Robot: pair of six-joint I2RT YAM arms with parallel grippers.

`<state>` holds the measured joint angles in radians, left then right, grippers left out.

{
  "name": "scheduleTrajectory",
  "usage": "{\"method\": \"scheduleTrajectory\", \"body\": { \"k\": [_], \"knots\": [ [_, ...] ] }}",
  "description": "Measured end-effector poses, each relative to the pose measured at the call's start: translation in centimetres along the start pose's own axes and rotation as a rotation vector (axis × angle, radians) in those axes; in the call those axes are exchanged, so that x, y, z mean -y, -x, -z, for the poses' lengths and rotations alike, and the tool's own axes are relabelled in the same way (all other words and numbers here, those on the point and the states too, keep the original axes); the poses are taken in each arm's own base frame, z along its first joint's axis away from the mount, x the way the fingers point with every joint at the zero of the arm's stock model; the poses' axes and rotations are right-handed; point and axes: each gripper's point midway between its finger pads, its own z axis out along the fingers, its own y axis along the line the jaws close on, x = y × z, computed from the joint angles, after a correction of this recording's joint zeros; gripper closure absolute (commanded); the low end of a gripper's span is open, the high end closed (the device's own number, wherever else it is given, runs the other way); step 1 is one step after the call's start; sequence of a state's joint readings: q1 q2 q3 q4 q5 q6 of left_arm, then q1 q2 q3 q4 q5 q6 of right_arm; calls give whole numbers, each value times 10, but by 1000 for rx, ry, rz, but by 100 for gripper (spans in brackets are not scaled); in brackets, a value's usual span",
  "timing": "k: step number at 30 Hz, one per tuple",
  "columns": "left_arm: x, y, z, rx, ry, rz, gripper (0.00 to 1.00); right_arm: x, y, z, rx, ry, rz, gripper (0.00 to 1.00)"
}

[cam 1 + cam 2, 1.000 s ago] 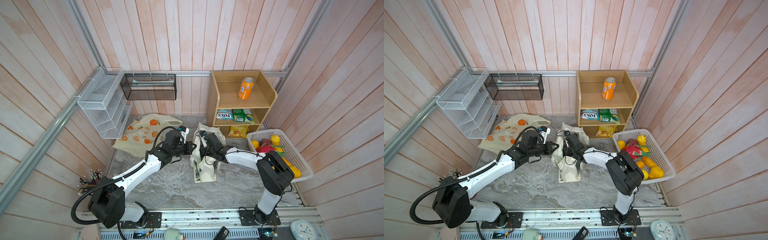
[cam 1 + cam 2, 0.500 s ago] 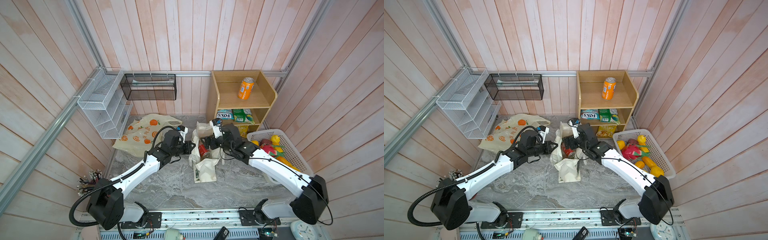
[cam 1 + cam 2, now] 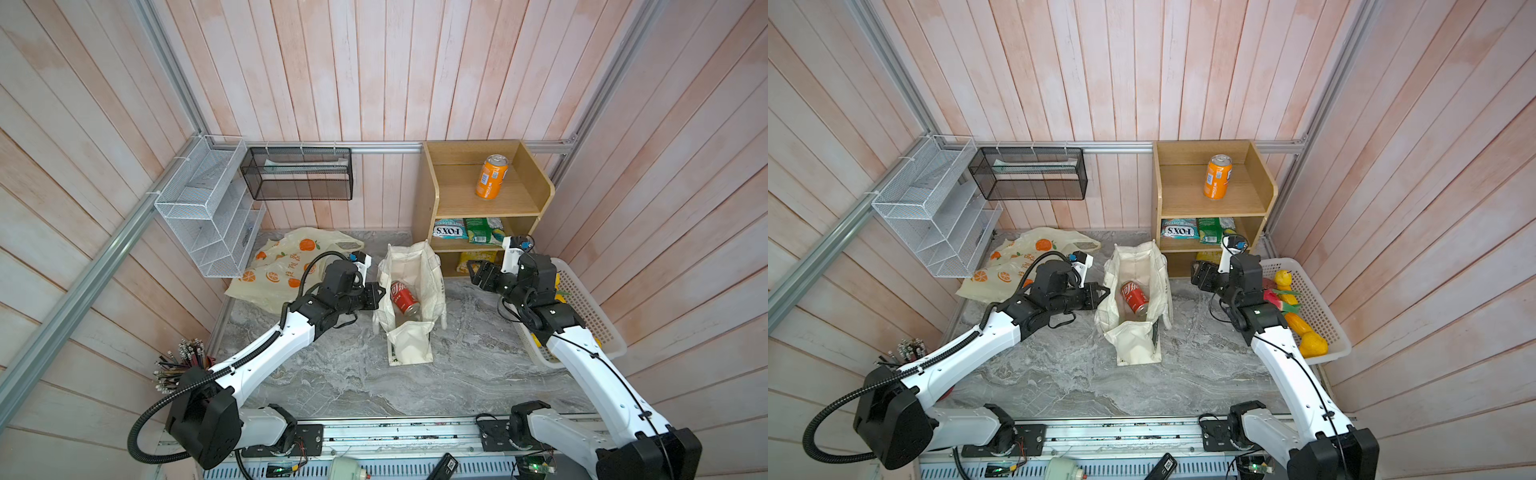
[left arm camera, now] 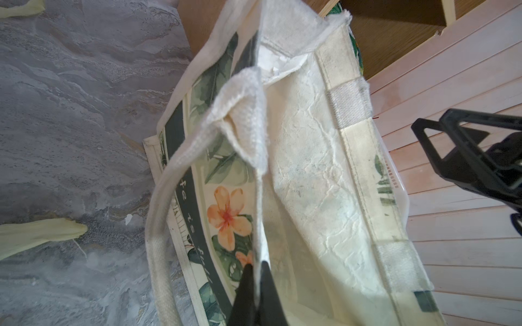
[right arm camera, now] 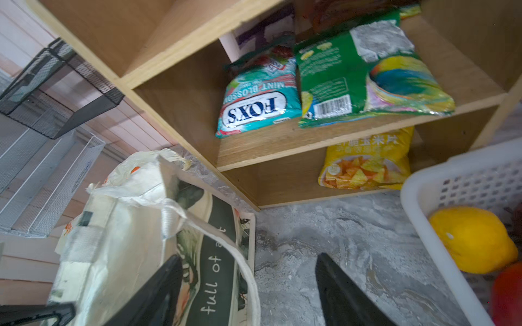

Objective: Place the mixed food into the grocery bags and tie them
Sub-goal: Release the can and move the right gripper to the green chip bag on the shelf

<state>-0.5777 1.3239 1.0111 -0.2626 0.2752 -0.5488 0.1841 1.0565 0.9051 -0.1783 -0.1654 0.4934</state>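
Note:
The cream canvas tote point(image 3: 415, 345) point(image 3: 1133, 345) stands open mid-table with a red cola can point(image 3: 403, 296) point(image 3: 1134, 296) lying inside. My left gripper point(image 3: 377, 294) point(image 4: 255, 264) is shut on the tote's left wall near the rim. My right gripper point(image 3: 473, 270) point(image 5: 248, 256) hangs open and empty to the right of the tote, in front of the shelf. The orange-printed plastic bag point(image 3: 286, 266) lies flat at the back left. A green snack packet point(image 5: 353, 73) lies on the middle shelf. Yellow and orange toy fruits point(image 3: 1312, 345) sit in the white basket point(image 3: 1279, 261).
The wooden shelf unit point(image 3: 428, 199) holds an orange can point(image 3: 491, 176) on top, a Fox's packet point(image 5: 260, 101) beside the green one and a yellow chips packet point(image 5: 367, 163) at the bottom. A white wire rack point(image 3: 208, 216) and a black mesh basket point(image 3: 297, 174) hang on the walls.
My right gripper has come out of the tote and swung right toward the shelf, its jaws narrowing somewhat. The red can now lies inside the tote. The left gripper keeps its hold.

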Motion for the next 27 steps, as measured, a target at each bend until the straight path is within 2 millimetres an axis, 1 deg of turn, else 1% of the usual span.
{"method": "scheduleTrajectory", "body": {
  "k": [3,7,10,13,18,27],
  "knots": [
    [0,1,4,-6,14,-7,100,15,7,-1,25,0,-84,40],
    [0,5,11,-5,34,-18,100,31,18,-6,62,7,-190,41],
    [-1,5,17,-6,41,-21,100,37,24,-15,77,19,-250,40],
    [-2,5,19,-8,46,-22,100,43,28,-26,87,29,-302,35],
    [-3,5,19,-9,46,-28,100,52,28,-46,81,49,-378,32],
    [-9,8,23,-10,62,-27,100,59,18,-78,32,92,-459,32]
  ]
}}
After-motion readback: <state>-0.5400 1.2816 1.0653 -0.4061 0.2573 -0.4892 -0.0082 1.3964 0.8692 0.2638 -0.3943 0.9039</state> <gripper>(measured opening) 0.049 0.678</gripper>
